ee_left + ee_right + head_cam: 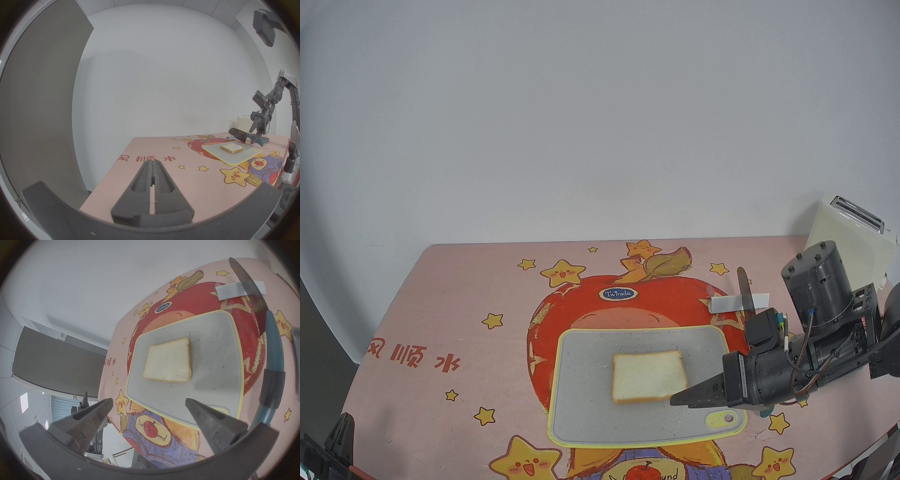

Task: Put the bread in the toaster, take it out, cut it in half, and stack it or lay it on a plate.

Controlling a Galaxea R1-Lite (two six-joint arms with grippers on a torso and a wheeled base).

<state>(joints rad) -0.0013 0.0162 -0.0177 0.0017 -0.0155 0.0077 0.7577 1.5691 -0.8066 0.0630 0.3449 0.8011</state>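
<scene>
Bread (647, 376) on board (581, 387) atop lettered table (456, 300)

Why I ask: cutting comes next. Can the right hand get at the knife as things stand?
Probably yes. The right hand is open above the edge of the cutting board, and the knife lies just beside that edge, its handle uncovered, nothing between them.

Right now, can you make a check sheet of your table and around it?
Surface: pink table, cartoon prints.
Job's things: bread flat on the board; knife right of the board; toaster at the far right.
Clutter: tape strip under the knife's blade.
Grippers: right gripper over the board's right edge, fingers open; left gripper near the table's left edge, fingers shut.
Cables: wires on the right wrist.
Surroundings: white wall behind.
</scene>
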